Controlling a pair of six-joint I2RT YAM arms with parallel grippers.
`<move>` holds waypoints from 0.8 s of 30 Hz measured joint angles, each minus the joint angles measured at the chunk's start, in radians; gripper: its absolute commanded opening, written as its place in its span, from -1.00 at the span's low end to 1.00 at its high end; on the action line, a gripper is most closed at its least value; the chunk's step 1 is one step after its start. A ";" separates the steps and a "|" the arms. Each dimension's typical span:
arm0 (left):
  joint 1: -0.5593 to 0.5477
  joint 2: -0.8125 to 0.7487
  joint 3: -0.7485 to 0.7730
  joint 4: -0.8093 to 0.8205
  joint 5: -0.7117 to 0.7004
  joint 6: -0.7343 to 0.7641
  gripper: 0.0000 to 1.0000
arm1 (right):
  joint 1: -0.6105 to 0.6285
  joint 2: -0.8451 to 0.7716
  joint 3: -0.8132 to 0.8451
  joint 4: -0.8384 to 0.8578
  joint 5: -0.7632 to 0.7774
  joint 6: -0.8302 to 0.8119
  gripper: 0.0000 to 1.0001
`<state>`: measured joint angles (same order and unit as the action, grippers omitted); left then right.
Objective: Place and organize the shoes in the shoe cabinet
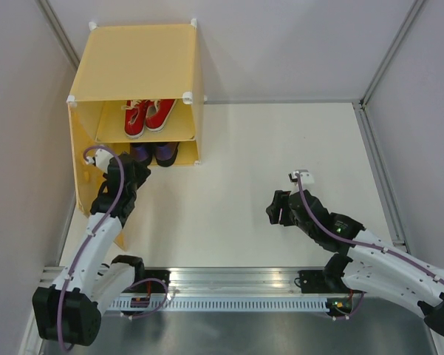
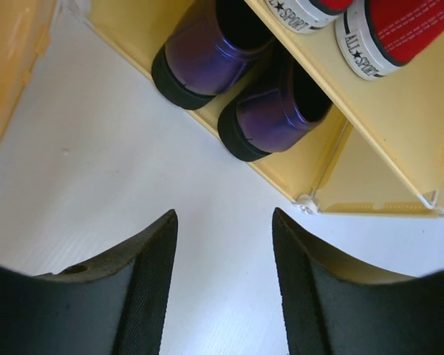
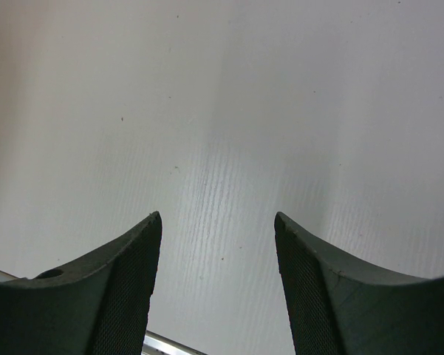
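Left gripper (image 2: 224, 222) jaws spread, empty, over table (image 2: 96, 170) just before shoe cabinet (image 1: 137, 63), its door (image 1: 80, 177) standing open beside the arm. Purple shoes (image 2: 207, 59) in lower compartment, red sneakers (image 2: 406, 29) on shelf above. Right gripper (image 3: 218, 222) spread, empty, well apart.

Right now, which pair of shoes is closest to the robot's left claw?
The purple pair, on the bottom level of the cabinet, just ahead of the left gripper. The red sneakers sit on the shelf above.

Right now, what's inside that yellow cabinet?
A pair of red sneakers on the inner shelf, and dark purple shoes below it. The shelf covers their fronts; only heels show.
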<state>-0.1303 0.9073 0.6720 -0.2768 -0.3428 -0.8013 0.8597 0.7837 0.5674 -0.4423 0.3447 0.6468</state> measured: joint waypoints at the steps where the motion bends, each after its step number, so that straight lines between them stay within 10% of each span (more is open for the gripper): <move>1: 0.001 0.003 0.004 -0.009 -0.021 -0.001 0.10 | 0.000 0.000 0.002 0.000 0.000 0.000 0.34; 24: 0.140 0.359 0.225 0.160 -0.069 -0.039 -0.02 | 0.000 -0.017 0.007 -0.011 0.019 -0.015 0.35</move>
<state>0.0097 1.2667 0.8970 -0.1165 -0.4122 -0.8406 0.8597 0.7670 0.5747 -0.4530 0.3634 0.6319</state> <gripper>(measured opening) 0.492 0.675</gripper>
